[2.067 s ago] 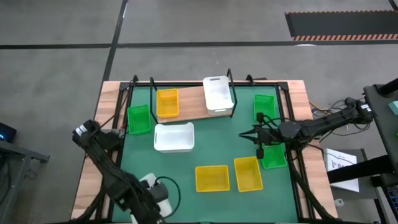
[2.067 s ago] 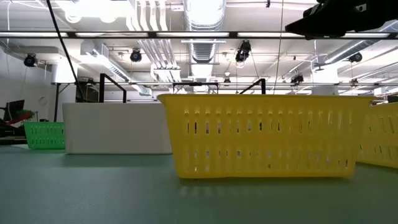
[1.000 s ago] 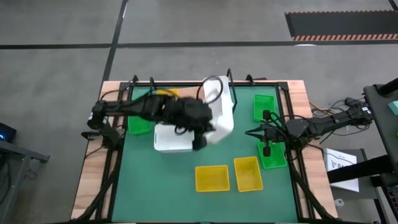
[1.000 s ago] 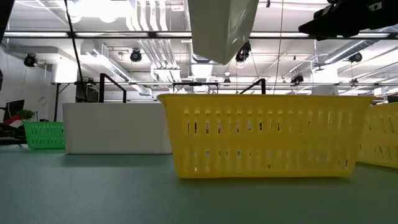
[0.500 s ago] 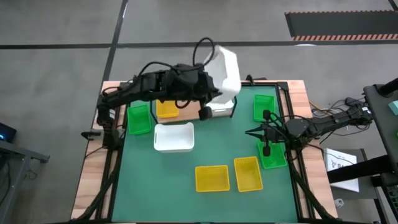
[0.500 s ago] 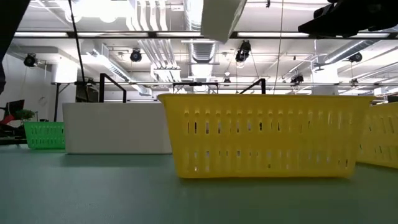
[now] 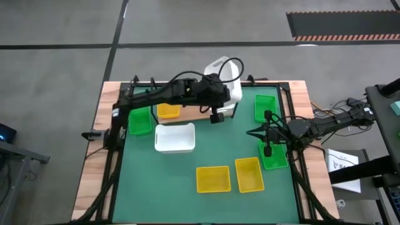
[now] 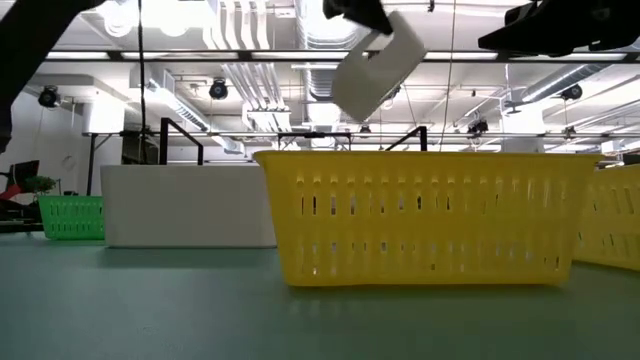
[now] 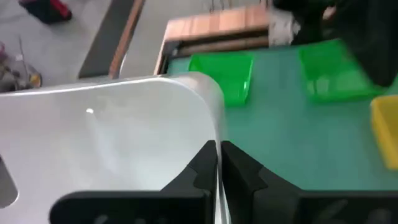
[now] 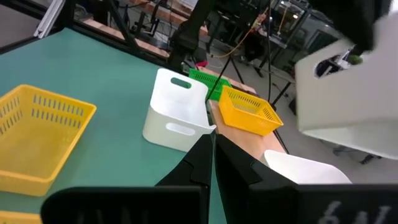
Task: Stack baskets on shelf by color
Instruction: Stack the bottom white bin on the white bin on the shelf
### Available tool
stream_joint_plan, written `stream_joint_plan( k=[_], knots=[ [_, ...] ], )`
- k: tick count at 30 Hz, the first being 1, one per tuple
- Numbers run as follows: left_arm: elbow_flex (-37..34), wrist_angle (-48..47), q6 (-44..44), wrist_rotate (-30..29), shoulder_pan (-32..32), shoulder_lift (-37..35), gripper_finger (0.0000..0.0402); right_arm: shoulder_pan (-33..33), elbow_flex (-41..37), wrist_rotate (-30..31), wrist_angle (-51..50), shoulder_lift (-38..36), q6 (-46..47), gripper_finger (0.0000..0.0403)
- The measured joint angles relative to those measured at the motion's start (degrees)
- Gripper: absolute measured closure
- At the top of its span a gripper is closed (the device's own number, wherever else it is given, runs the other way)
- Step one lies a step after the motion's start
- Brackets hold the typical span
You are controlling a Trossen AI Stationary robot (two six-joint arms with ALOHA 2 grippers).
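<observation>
The left gripper (image 9: 217,163) is pinched tight on the thin rim of a big white plastic basket (image 7: 226,80), which looks light and stiff, up over the brown wooden shelf (image 7: 190,105).

The left arm (image 7: 181,92) hides much of the shelf (image 7: 194,111) at upper centre; the lifted white basket (image 9: 106,143) is cut off at the left wrist view's bottom-left

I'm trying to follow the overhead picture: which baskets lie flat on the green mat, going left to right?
Green basket → white basket → yellow basket → second yellow basket. The two green baskets at the right overlap in order, so I leave them out.
</observation>
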Motion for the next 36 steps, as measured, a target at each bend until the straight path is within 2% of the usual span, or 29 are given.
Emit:
stream_joint_plan(
  k=[7, 15, 36],
  knots=[
    [-0.6, -4.2, -1.5, -0.3, 1.9, 3.9, 0.0401, 0.0, 0.0, 0.0, -0.1, 0.0, 0.1, 0.0392],
    [-0.7, -4.8, -2.0, -0.4, 3.4, 7.1, 0.0401, 0.0, 0.0, 0.0, -0.3, 0.0, 0.2, 0.0392],
    [-2.9, -5.0, -2.9, 1.0, 4.4, 7.2, 0.0401, 0.0, 0.0, 0.0, -0.5, 0.0, 0.2, 0.0392]
  ],
)
